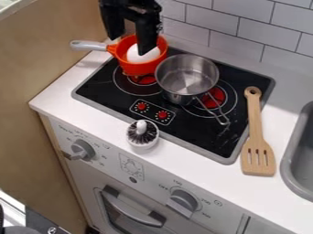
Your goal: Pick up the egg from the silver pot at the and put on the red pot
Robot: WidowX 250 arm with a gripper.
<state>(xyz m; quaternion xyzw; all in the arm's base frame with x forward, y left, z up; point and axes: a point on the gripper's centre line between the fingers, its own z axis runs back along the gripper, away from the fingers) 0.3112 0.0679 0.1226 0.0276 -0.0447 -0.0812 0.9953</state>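
The white egg (pixel 136 54) sits inside the red pot (pixel 139 69) (more orange than red, to be honest), and that pot stands on the black hob (pixel 98 89), its grey handle (pixel 89 45) pointing to nine o'clock. The black gripper (pixel 129 46) hangs over the pot from twelve o'clock, open, its two fingers apart; one of them overlaps the egg in the view, though I cannot tell whether they touch. At four o'clock from the egg, just beside the red pot, is the silver pot (pixel 187 77), with no egg in it and its wire handle (pixel 211 110) aimed at five o'clock. Red burner marks show beneath both pots, and two red hob dials (pixel 151 110) lie toward six o'clock from the egg. Farther out at six o'clock, a dark-bristled brush (pixel 142 132) with a white knob stands upright on the white worktop (pixel 92 109). Between four and five o'clock lies the slotted wooden spatula (pixel 256 132), handle toward twelve and blade toward six, with the grey sink (pixel 287 164) near its blade at four o'clock. White tiles (pixel 214 23) line the wall from twelve round to three.
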